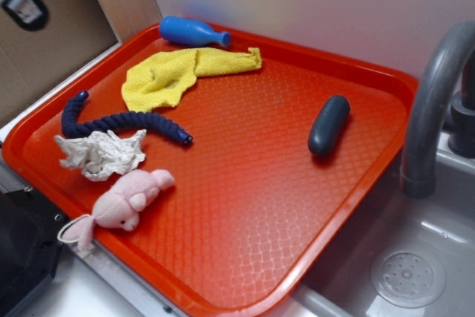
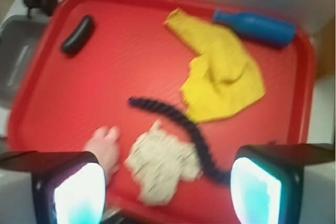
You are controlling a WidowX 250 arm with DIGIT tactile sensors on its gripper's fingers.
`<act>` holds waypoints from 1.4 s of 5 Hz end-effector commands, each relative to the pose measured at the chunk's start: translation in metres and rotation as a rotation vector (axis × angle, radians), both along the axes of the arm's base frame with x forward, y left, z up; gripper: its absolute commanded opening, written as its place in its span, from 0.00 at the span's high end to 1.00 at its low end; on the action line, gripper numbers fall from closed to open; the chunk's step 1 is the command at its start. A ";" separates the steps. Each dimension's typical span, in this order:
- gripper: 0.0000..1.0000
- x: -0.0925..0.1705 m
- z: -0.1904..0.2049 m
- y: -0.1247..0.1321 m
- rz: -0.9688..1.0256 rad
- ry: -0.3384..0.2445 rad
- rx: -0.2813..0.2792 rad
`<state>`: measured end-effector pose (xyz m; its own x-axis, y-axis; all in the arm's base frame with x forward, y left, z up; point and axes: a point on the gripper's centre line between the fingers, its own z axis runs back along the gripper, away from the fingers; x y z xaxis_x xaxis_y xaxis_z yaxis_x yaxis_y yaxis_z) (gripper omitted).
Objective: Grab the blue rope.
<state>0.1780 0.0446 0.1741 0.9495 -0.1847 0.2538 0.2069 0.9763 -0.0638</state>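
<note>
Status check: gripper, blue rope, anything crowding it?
Gripper open, high over tray. Blue rope lying free. White crumpled cloth against it, yellow cloth beside it.

Blue rope, dark navy, twisted, curved, lying flat, capped ends

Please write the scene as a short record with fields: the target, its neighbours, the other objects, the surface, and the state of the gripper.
target: blue rope, curved, lying on the tray, not held
neighbours: white crumpled cloth touching it; yellow cloth just beyond it
other objects: pink plush toy at the tray's edge; blue bowling pin; dark capsule lying alone
surface: red tray beside a sink
gripper: gripper open, above the tray, holding nothing
</note>
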 end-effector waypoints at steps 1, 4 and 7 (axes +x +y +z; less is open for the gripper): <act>0.00 0.021 -0.037 0.022 0.003 -0.012 0.180; 0.00 0.032 -0.107 0.016 -0.035 0.092 0.273; 0.00 0.018 -0.154 0.007 -0.173 0.189 0.282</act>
